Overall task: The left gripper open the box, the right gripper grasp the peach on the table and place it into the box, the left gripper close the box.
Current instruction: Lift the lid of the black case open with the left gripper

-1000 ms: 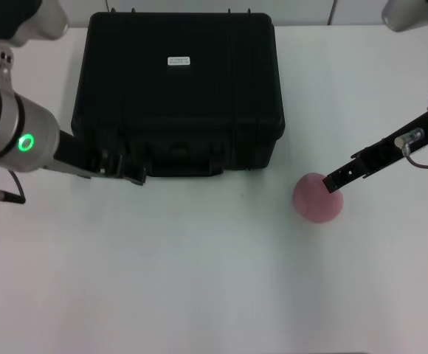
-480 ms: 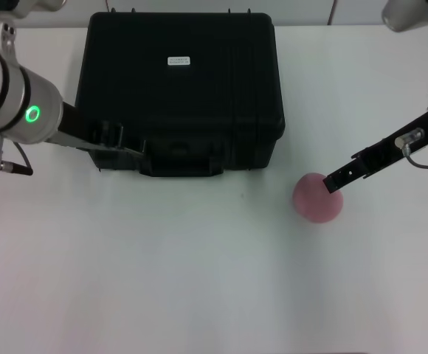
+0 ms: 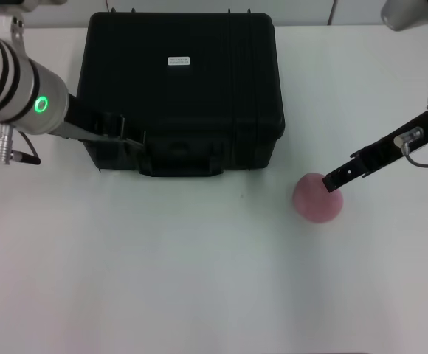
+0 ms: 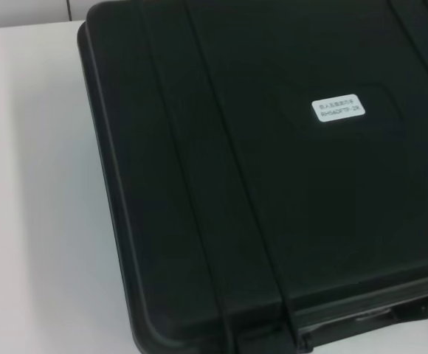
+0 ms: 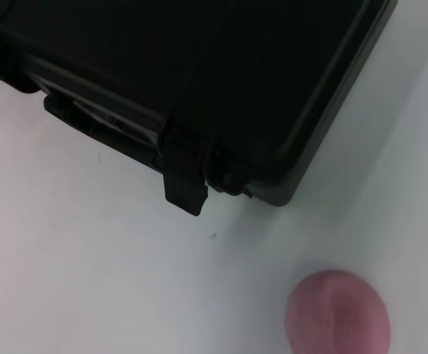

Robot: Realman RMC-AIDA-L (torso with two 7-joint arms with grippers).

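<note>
The black box [image 3: 199, 103] stands shut at the back middle of the white table, a white label [image 3: 178, 60] on its lid. My left gripper [image 3: 129, 138], on the arm with the green ring, is against the box's front left corner, near the handle. The pink peach [image 3: 314, 200] lies on the table right of the box's front. My right gripper [image 3: 333, 181] hangs at the peach's upper right edge. The left wrist view shows the closed lid of the box [image 4: 221, 184] and its label [image 4: 339, 108]. In the right wrist view, the peach [image 5: 337, 316] lies apart from the box [image 5: 199, 66].
A latch [image 5: 184, 181] hangs down on the box's front. The white table [image 3: 162, 280] stretches bare from the box toward me. A grey cable [image 3: 420, 164] loops under the right arm.
The left arm has moved toward the back of the table, and its gripper has shifted from the front of the box onto its front left corner. The right arm and the peach have stayed put.
</note>
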